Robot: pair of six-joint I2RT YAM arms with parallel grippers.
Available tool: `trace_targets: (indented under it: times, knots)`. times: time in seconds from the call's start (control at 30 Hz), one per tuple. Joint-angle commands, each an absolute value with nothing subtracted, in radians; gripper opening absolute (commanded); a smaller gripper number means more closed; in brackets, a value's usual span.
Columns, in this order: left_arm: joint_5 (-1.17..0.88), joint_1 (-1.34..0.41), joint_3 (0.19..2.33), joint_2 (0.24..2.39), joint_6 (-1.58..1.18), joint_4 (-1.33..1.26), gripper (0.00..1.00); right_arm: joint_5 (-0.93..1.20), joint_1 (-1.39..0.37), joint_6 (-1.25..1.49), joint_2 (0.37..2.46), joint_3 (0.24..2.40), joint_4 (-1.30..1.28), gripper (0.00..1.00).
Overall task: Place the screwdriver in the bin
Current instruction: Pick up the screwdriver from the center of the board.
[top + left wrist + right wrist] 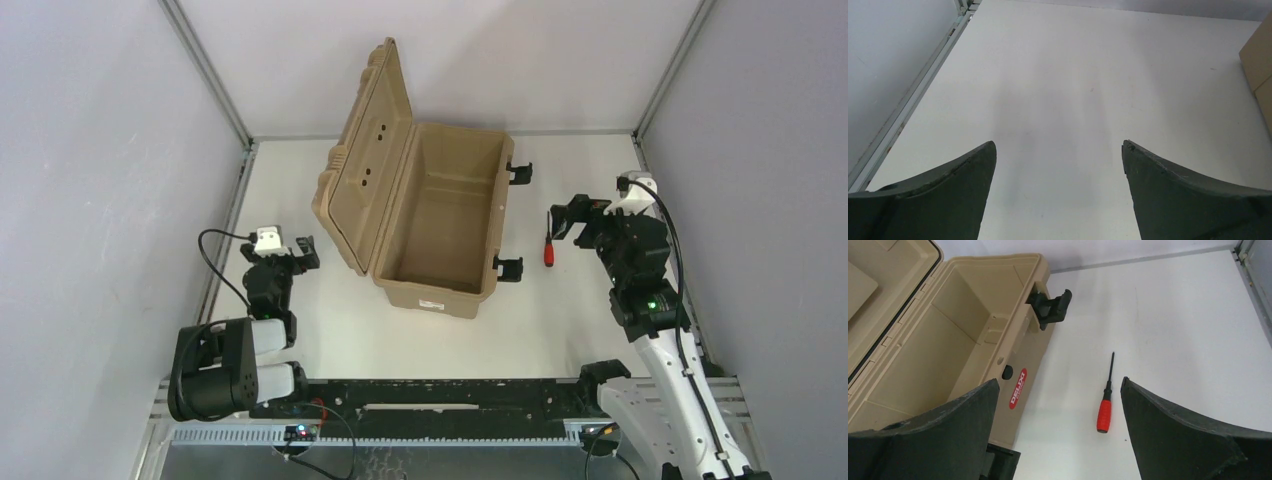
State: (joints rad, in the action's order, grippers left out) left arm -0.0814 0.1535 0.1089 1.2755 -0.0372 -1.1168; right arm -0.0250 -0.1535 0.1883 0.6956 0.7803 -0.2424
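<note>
The screwdriver (549,248), with a red handle and a thin dark shaft, lies flat on the white table just right of the bin. In the right wrist view it (1105,407) lies between my fingers, closer to the right one. The bin (440,215) is a tan box with its lid swung up and open to the left; its inside is empty (933,350). My right gripper (563,218) is open above the table, right of the screwdriver. My left gripper (300,250) is open and empty over bare table left of the bin.
Black latches (519,172) (508,268) stick out from the bin's right side toward the screwdriver. A red oval label (1017,388) sits on that side. Metal frame rails (240,190) and grey walls bound the table on the left, back and right.
</note>
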Motion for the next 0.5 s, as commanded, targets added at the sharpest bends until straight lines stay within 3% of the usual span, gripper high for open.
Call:
trace_targets:
  times: [0.0, 0.47]
  knots:
    - [-0.077, 0.149, 0.148, 1.261, -0.037, -1.149, 1.0, -0.032, -0.146, 0.178, 0.68, 0.784, -0.201, 1.0]
    - [-0.077, 0.148, 0.147, 1.261, -0.037, -1.148, 1.0, -0.011, -0.16, 0.174, 0.703, 0.875, -0.222, 1.0]
